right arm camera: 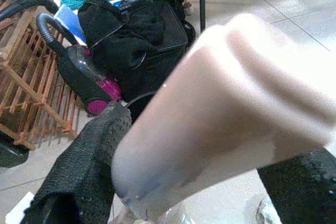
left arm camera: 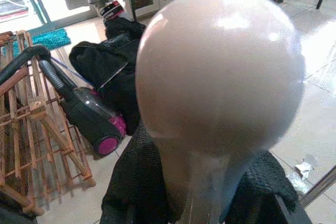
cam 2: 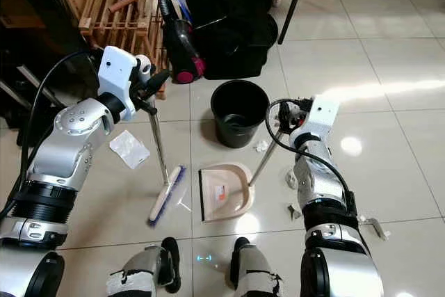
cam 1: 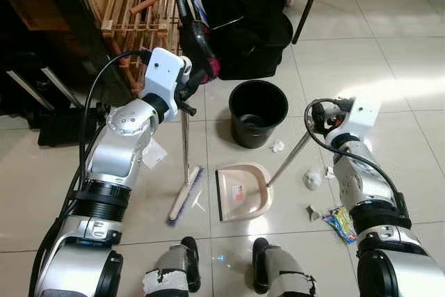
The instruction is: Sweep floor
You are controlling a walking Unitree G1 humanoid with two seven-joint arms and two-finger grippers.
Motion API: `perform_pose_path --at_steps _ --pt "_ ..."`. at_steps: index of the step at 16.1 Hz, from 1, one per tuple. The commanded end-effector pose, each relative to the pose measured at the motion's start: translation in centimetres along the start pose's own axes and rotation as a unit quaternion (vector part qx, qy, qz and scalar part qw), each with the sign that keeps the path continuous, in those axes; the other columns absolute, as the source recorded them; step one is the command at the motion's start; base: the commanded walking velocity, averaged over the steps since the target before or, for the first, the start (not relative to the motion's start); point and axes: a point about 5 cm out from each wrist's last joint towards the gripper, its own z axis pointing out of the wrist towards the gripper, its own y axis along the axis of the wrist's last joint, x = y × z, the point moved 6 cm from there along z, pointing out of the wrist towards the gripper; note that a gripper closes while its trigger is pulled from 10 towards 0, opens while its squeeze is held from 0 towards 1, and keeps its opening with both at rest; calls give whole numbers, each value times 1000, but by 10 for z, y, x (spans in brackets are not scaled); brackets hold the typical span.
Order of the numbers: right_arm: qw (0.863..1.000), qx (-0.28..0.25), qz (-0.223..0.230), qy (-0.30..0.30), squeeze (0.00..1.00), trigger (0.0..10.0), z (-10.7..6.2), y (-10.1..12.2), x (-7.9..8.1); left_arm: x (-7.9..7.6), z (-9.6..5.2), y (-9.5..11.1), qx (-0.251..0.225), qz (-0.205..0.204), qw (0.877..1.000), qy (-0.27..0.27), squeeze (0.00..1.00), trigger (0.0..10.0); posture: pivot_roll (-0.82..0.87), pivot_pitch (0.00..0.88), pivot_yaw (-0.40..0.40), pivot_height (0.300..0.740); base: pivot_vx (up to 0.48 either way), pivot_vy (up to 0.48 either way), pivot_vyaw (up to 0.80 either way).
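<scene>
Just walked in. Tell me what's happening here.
The robot is sweeping a tiled floor. Its left pincer is shut on the top of a broom, whose brush rests on the tiles beside a pink dustpan. The right pincer is shut on the dustpan's long handle. Crumpled paper scraps and a wrapper lie right of the dustpan, unswept. A black bucket stands just behind it.

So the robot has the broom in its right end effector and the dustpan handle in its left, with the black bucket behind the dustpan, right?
Swapped. The left eye view shows the left end effector holding the broom and the right end effector holding the dustpan handle. The black bucket is behind the dustpan.
</scene>
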Motion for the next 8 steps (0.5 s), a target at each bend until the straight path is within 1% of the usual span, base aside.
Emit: perform_pose_path --at_steps 1,5,8 --pt "1000 13 -6 -3 0 10000 -7 -14 -5 -4 -2 6 -13 9 1000 -9 0 10000 -30 246 -16 740 0 0 0" --pt "1000 13 -6 -3 0 10000 -9 -17 -6 -5 -2 6 -13 9 1000 -11 0 10000 -28 243 -14 740 0 0 0" --pt "1000 8 0 -1 0 10000 -9 -18 -3 -6 -2 6 -14 11 1000 -13 0 10000 -23 244 -9 740 0 0 0"
